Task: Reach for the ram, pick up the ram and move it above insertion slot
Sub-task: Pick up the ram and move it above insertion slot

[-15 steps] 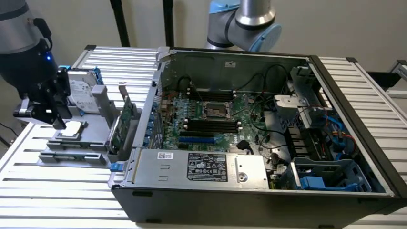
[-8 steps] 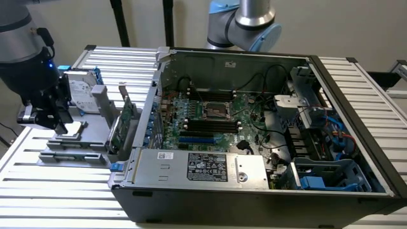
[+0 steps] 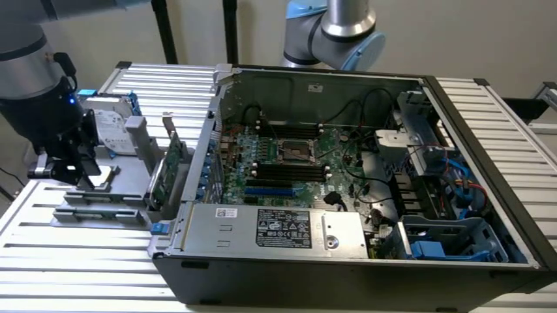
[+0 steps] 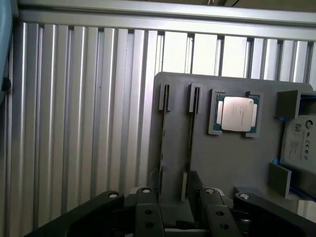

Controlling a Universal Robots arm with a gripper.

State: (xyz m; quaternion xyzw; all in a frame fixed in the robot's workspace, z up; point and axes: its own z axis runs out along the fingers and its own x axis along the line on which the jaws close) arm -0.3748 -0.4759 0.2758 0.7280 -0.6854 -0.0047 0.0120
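The ram [image 3: 96, 212] is a thin greenish stick standing on edge in the near slot of a grey holder plate [image 3: 113, 192] at the exterior view's left, outside the computer. My gripper [image 3: 72, 171] hangs just above that plate, near its silver processor chip [image 3: 106, 173]. In the wrist view the gripper [image 4: 174, 205] is open, with bare plate showing between its dark fingers [image 4: 145, 207]. Two narrow slots [image 4: 190, 131] run away from the fingers across the plate [image 4: 232, 163]. I cannot tell from this view which slot holds the ram. The memory slots [image 3: 287, 171] lie on the motherboard inside the case.
An open computer case [image 3: 348, 261] lies on the slatted aluminium table [image 3: 78, 274]. A green expansion card [image 3: 172, 163] stands between the holder and the case. A hard drive [image 3: 113, 124] sits behind the gripper. A processor chip [image 4: 238, 113] rests in the plate.
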